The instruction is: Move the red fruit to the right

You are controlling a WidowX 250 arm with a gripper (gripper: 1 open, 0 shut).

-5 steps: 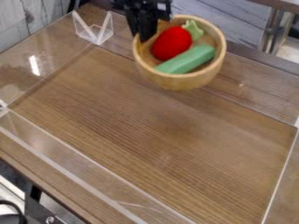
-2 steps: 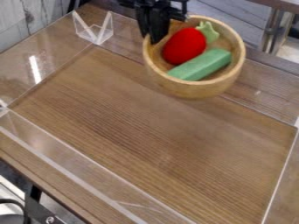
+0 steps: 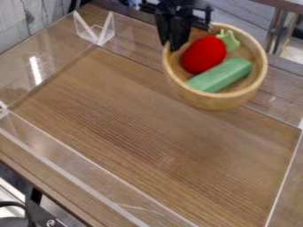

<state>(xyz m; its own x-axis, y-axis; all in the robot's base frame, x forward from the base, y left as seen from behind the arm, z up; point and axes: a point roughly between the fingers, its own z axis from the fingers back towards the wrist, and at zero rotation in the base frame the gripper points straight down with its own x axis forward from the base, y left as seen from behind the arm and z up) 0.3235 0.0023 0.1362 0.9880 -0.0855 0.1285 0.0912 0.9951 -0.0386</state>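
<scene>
The red fruit [image 3: 204, 53], rounded and bright red with a green leaf, lies inside a wooden bowl [image 3: 214, 100] at the back right of the wooden table. A pale green oblong piece [image 3: 221, 76] lies beside it in the bowl. My black gripper [image 3: 176, 41] points down at the bowl's back-left rim and is shut on that rim. The fingertips are partly hidden behind the rim and the fruit.
A clear plastic wall [image 3: 35, 62] runs around the wooden tabletop [image 3: 154, 142]. A small clear plastic stand [image 3: 92, 29] sits at the back left. A table leg [image 3: 277, 31] and other furniture show behind the bowl.
The gripper has moved right across the picture, and the bowl with the red fruit and green piece has travelled right with it.
</scene>
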